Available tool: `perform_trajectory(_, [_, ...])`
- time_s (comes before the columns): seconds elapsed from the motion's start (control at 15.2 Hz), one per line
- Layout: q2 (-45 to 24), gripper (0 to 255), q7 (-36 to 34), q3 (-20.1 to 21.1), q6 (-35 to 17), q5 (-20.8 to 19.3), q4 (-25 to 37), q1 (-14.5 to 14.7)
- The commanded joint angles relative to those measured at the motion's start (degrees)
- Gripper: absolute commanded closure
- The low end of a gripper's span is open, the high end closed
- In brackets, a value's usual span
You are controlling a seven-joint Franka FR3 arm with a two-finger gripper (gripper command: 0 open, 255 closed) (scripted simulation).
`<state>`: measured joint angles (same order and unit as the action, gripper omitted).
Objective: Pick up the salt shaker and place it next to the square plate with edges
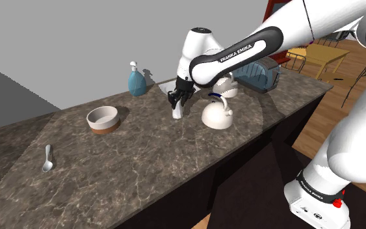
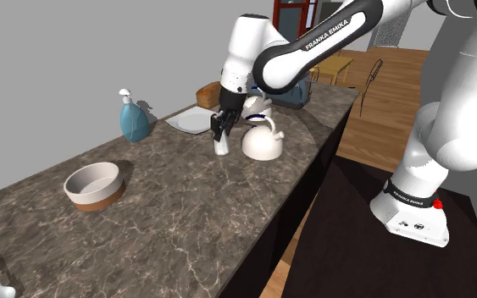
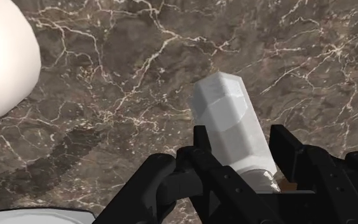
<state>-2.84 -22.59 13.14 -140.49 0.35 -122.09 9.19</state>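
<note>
Now the jaws are closed on the salt shaker, one finger on each side of its upper part, so the white faceted body hangs below them. This grip near the top seems sensible: the lower part stays free, and the shaker can be put down on its base without the fingers meeting the tabletop first.

The shaker is over the middle of the tabletop, just beside the white kettle and a little toward the front edge from the square plate. From the second exterior view I cannot say for sure whether its base touches the stone or is lifted slightly; it looks very low in any case.

The plate lies close to the back edge, by the wall, with the blue soap bottle near it along the same edge. The arm comes down steeply between kettle and plate, probably because this is an open way to reach the shaker.

By my judgement the grasp is done and the carrying is the step in hand. The way to the plate is short, but the kettle's handle and spout stand close, so the move should go away from the kettle. The bowl and the spoon lie well apart, toward the other end, and do not disturb.
</note>
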Motion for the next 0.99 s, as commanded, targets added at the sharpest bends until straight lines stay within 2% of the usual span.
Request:
perform_trajectory(0.0, [0.7, 255, 0.1, 0.0, 1.6, 0.2, 0.9, 0.0])
perform_trajectory(0.4, [-4.4, 255, 6.4, -2.5, 3.5, 1.2, 7.7, -3.0])
perform_trajectory(0.92, [-14.8, 255, 14.9, -5.2, 8.3, 2.4, 22.4, -7.7])
